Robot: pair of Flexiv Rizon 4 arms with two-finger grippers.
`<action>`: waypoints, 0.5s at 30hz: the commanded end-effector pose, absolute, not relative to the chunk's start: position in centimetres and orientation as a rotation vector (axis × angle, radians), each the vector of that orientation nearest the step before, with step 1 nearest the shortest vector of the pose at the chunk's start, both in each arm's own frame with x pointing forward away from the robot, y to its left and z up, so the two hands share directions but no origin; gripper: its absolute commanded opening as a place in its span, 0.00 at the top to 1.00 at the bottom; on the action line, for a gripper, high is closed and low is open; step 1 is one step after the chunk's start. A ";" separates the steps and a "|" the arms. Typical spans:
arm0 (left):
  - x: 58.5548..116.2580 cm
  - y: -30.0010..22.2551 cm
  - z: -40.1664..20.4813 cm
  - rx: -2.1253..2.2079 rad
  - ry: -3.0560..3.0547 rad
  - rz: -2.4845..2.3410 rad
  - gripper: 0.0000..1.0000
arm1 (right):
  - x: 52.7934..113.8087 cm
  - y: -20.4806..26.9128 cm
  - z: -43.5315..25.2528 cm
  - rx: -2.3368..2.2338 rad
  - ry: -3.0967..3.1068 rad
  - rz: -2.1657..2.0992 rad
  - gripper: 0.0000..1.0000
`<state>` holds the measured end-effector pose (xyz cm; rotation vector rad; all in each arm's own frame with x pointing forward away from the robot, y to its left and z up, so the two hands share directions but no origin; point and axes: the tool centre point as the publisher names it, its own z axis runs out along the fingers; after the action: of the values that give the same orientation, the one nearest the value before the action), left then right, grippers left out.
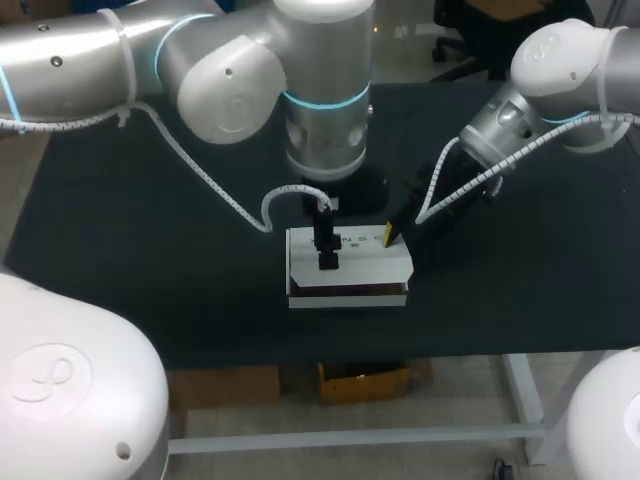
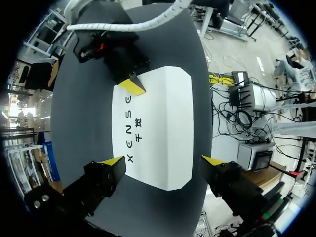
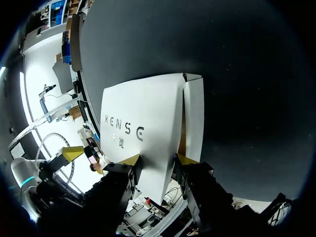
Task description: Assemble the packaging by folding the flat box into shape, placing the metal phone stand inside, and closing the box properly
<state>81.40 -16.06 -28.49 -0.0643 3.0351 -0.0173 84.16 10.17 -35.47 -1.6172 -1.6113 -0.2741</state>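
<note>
Black table [image 1: 150, 250]: top runs wide at 9 and 3 o'clock of the box [image 1: 350, 265]. The 12 o'clock side is taken up by both my arms. Box sits mid-table, nearer the 6 o'clock edge but apart from it. It is white, print up, lying flat. A brown strip shows along its 6 o'clock side under the top panel.

L gripper [image 2: 163, 160]: above the box near its 9 o'clock end, pointing down at it. Its fingers [image 2: 112, 163] are spread wide, one tip off each long side of the box in the L wrist view, w/ the whole top panel in sight btwn and ahead of them. Holds nothing.

R gripper [image 3: 158, 159]: arm comes in from 3 o'clock, and the gripper is at the box's 1 o'clock corner, touching the top panel there. In the R wrist view the panel edge and a side flap [image 3: 193, 113] run right up into the gripper, w/ a brown gap btwn panel and flap. Clamped on the box or only resting against it: can't tell.
</note>
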 end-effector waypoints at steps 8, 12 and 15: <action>81.6 -15.7 -30.1 -0.077 3.034 -0.094 0.11 | 84.1 10.2 -35.5 -1.615 -1.614 -0.270 0.60; 81.4 -15.7 -30.7 -0.077 3.045 -0.118 0.16 | 84.2 10.3 -35.5 -1.615 -1.614 -0.268 0.60; 81.3 -15.8 -31.0 -0.083 3.053 -0.127 0.25 | 84.1 10.4 -35.4 -1.615 -1.616 -0.268 0.60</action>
<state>81.25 -15.92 -30.63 -0.0812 3.0541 -0.1185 84.13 10.26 -35.38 -1.6168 -1.6142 -0.2712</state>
